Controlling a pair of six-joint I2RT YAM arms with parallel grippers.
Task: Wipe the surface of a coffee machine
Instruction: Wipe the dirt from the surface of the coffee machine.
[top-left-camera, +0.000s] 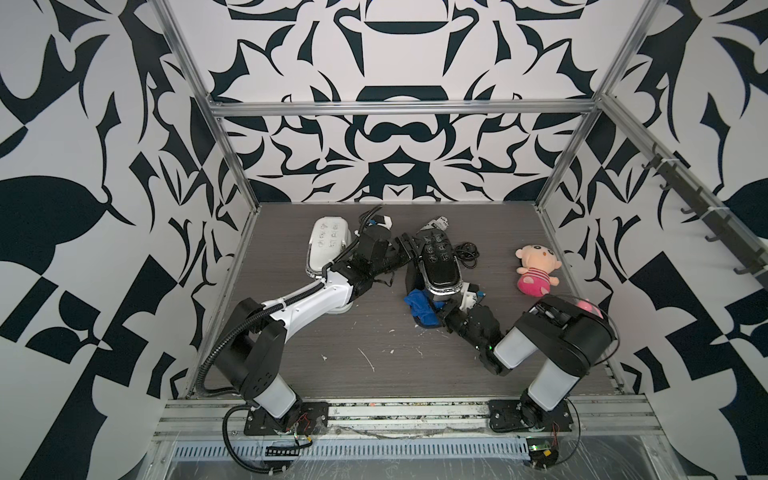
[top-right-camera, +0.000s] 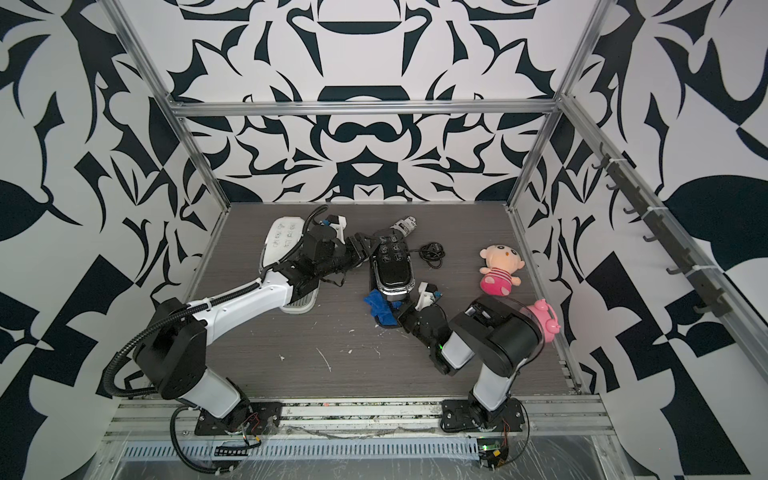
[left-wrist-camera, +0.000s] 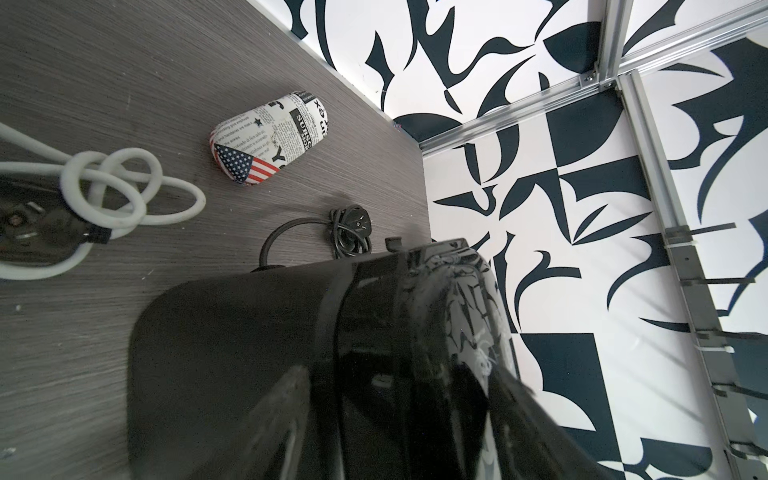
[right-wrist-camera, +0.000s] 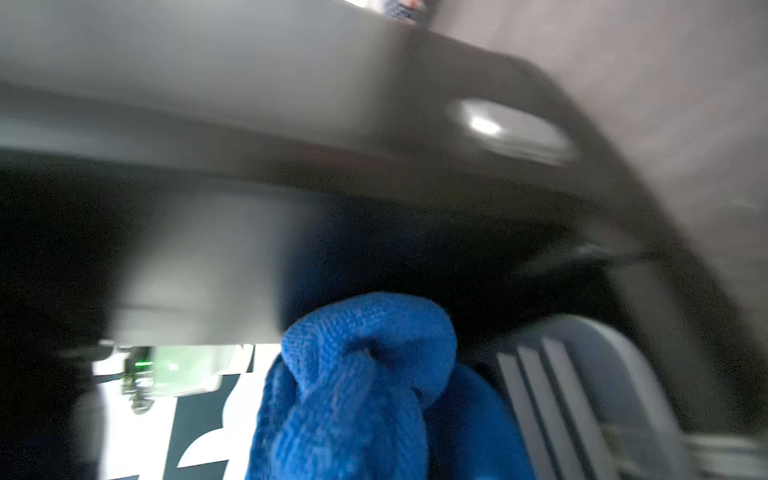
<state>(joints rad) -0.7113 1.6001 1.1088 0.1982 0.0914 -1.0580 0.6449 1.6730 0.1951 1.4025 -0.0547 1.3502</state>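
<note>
White plastic first: a white machine (top-left-camera: 326, 239) stands far left on the tabletop (top-left-camera: 374, 353), and your left arm (top-left-camera: 316, 297) crosses over it in both top views. Your left jaws are spread wide and clamped on the upper body of the black machine (top-left-camera: 440, 266), which stands mid-tabletop. At its front a blue cloth (top-left-camera: 422, 309) is bunched against the base, with your right jaws pinched on it. A black cord (top-left-camera: 467, 253) lies coiled just beside the black machine. Your right arm (top-left-camera: 511, 345) is folded low near a doll (top-left-camera: 534, 270), and its elbow partly hides a pink toy (top-left-camera: 590, 307).
</note>
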